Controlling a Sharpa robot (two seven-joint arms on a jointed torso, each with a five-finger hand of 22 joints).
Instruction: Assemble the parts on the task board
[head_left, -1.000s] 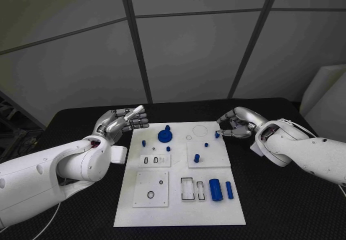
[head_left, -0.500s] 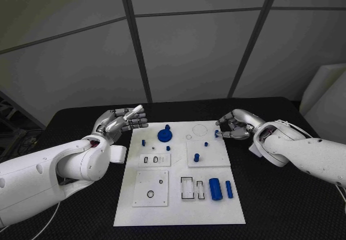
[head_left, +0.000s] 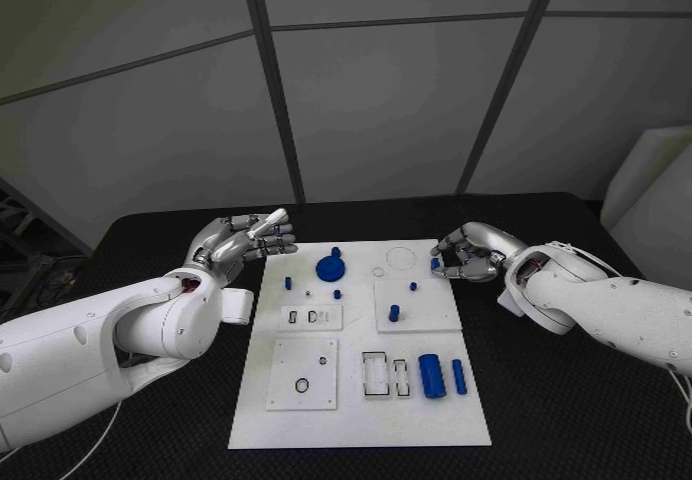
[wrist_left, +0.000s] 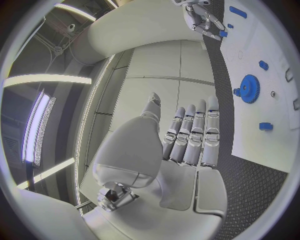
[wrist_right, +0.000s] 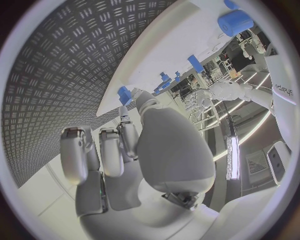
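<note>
A small blue peg (head_left: 434, 264) stands between the thumb and fingertips of the right robot hand (head_left: 464, 254), at the far right edge of the white task board (head_left: 361, 420) lying on the black counter (head_left: 577, 420). The left robot hand (head_left: 238, 243) is held beside the board's far left corner with its fingers extended side by side and nothing in its grasp. A blue gear (head_left: 330, 268) stands on the board's far part, and two blue cylinders (head_left: 431, 378) lie side by side nearer its front.
</note>
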